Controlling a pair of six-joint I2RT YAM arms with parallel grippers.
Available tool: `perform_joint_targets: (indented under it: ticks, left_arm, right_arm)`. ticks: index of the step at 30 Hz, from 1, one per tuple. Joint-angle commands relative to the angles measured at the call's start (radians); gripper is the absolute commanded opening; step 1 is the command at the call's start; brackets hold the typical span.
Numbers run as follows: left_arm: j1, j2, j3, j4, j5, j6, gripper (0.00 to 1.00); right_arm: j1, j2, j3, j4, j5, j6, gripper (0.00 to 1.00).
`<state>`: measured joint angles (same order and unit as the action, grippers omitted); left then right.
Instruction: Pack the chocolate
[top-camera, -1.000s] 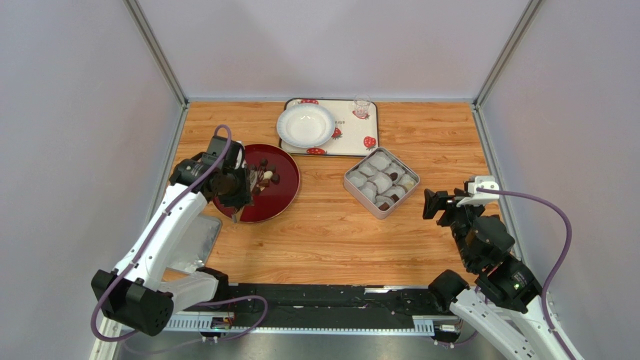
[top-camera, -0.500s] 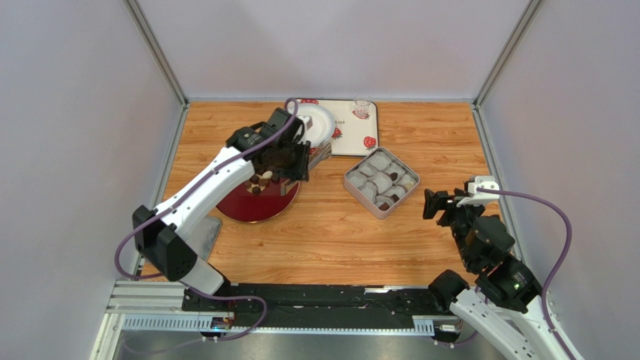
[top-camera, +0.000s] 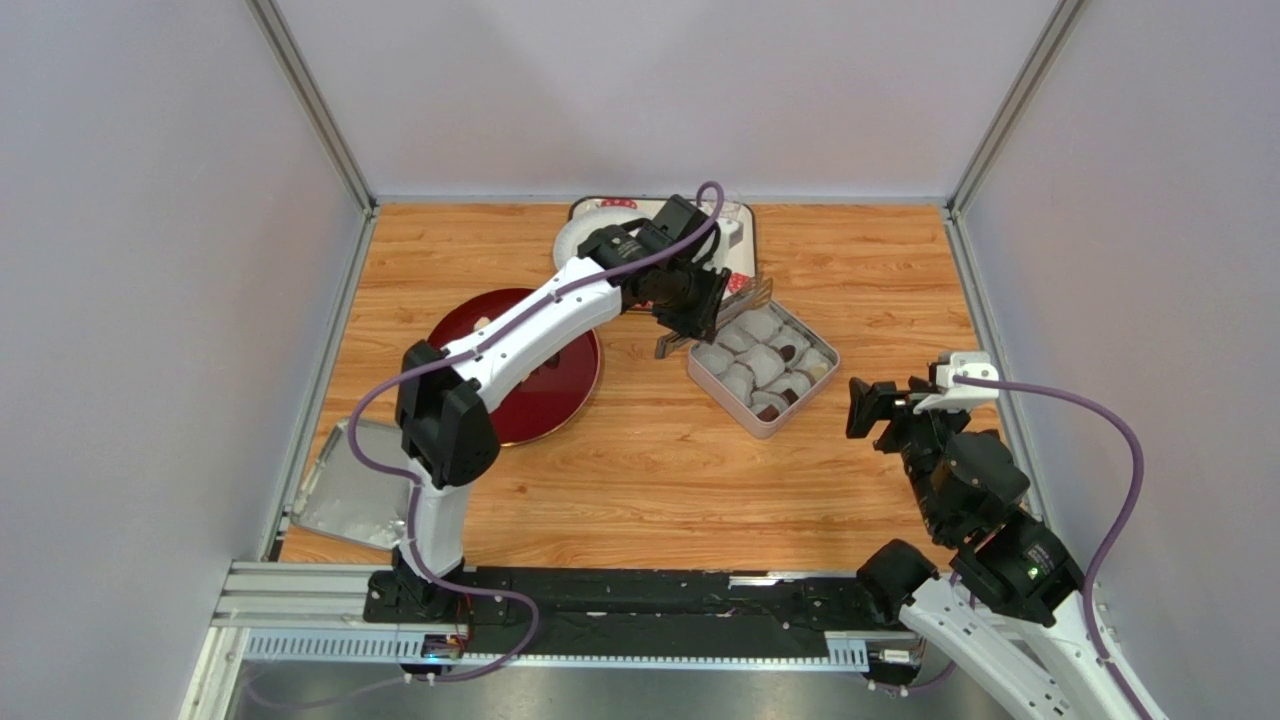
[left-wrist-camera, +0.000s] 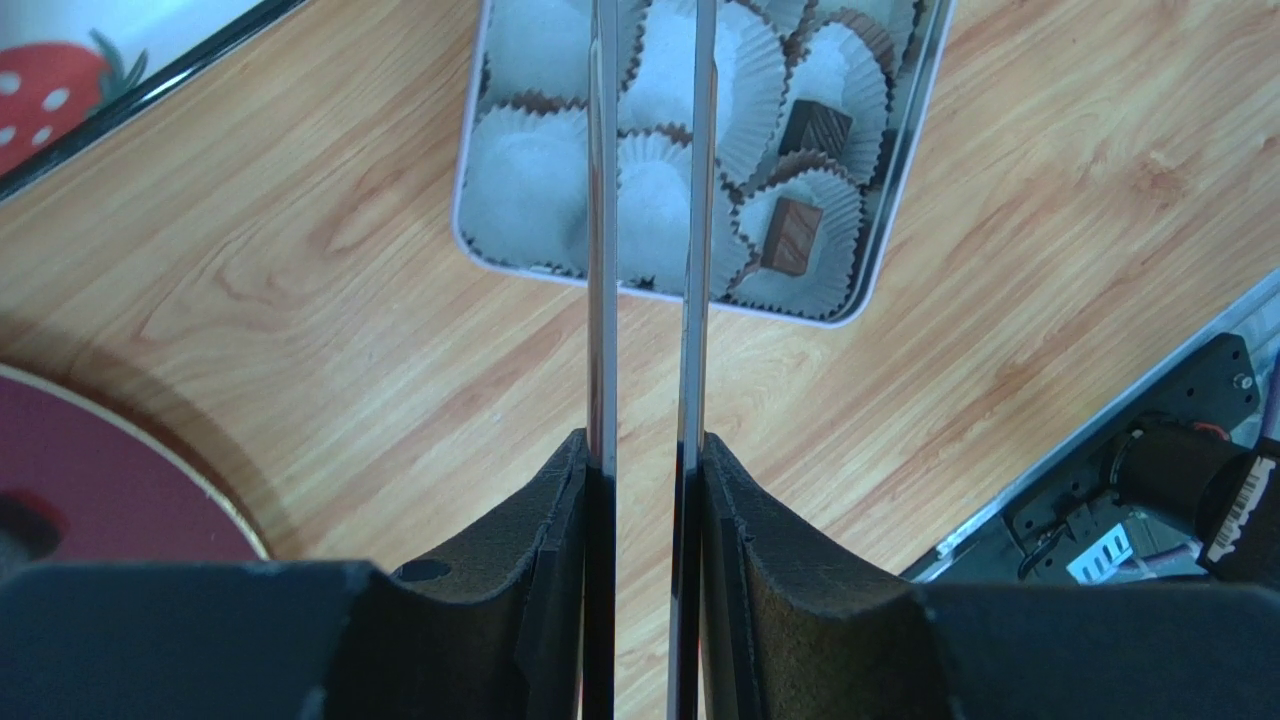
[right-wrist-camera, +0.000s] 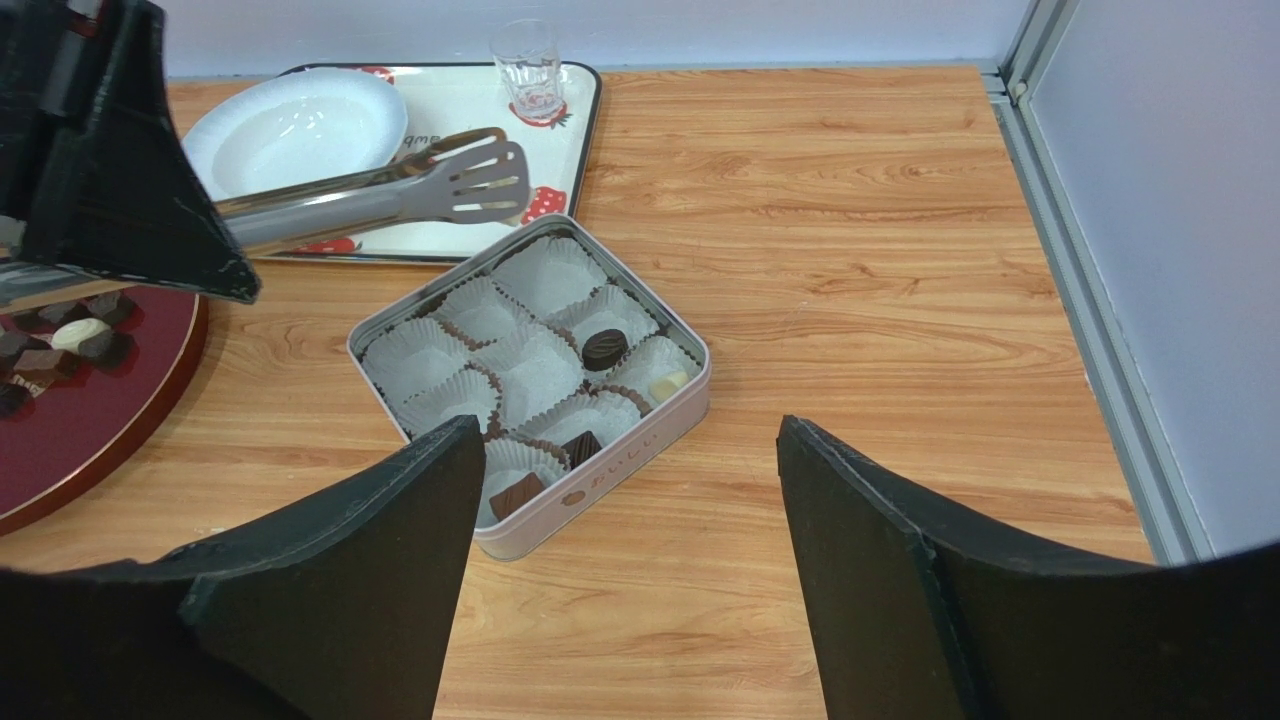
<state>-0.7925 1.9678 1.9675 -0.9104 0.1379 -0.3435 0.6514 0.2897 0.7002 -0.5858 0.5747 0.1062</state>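
Several chocolates (right-wrist-camera: 60, 338), dark and cream, lie on the red plate (top-camera: 511, 413). A few more sit in paper cups in the square tin (top-camera: 763, 365): a dark one (right-wrist-camera: 604, 350), a cream one (right-wrist-camera: 666, 386) and brown ones (right-wrist-camera: 516, 492); two brown ones also show in the left wrist view (left-wrist-camera: 792, 233). My left gripper (top-camera: 684, 308) is shut on metal tongs (right-wrist-camera: 376, 183), whose tips hover over the tin's far-left edge. I cannot tell whether the tongs hold a piece. My right gripper (top-camera: 879, 408) is open and empty, right of the tin.
A strawberry-patterned tray (top-camera: 706, 278) at the back carries a white bowl (right-wrist-camera: 293, 132) and a small glass (right-wrist-camera: 529, 63). A metal lid (top-camera: 353, 488) lies at the left near edge. Walls close in the table on three sides.
My left arm has swung right with the tongs, from over the red plate to over the tin. The right arm has not moved.
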Motion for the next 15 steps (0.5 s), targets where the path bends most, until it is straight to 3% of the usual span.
perform_joint_targets:
  ticks: [1, 15]
  left_arm:
    - [-0.016, 0.071, 0.105, 0.025, 0.034, 0.055, 0.29]
    - [-0.016, 0.193, 0.154, 0.013, -0.024, 0.123, 0.30]
  right_arm:
    - [0.002, -0.008, -0.005, 0.040, 0.010, -0.017, 0.76]
    - [0.002, 0.002, -0.008, 0.041, 0.010, -0.020, 0.76]
